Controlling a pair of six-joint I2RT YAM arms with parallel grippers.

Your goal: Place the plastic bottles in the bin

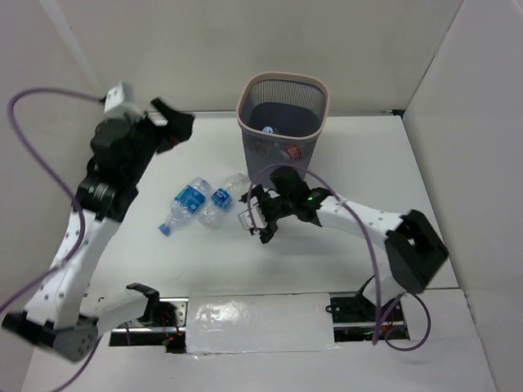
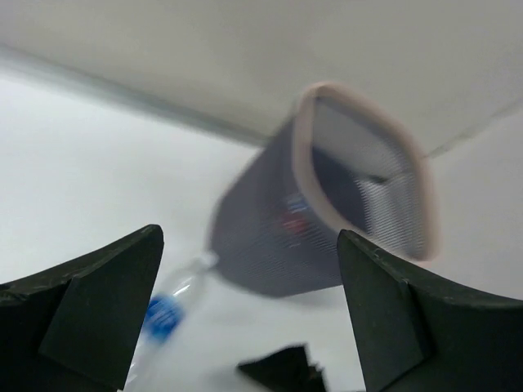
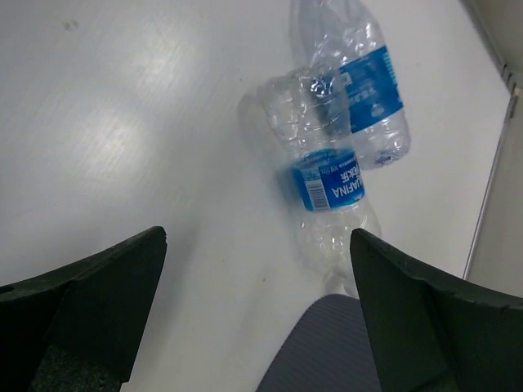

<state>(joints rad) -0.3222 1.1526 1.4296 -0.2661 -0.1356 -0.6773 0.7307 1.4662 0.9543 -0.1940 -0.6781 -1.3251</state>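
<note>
The dark mesh bin [image 1: 282, 114] with a pale rim stands at the back of the table and holds a red-labelled bottle [image 1: 292, 150] and something blue-capped. Two clear bottles with blue labels lie left of it: one [image 1: 186, 202] with a blue cap, the other [image 1: 222, 198] against it. My right gripper [image 1: 257, 216] is open and empty, low over the table just right of them. In the right wrist view both bottles [image 3: 327, 175] [image 3: 368, 82] lie ahead of the open gripper [image 3: 257, 310]. My left gripper [image 1: 174, 126] is open and empty, raised left of the bin [image 2: 327, 204].
White walls close in the table at the back and on both sides. The bin's mesh wall [image 3: 327, 347] shows at the bottom of the right wrist view. The left wrist view is blurred and shows one bottle [image 2: 163, 314] on the table.
</note>
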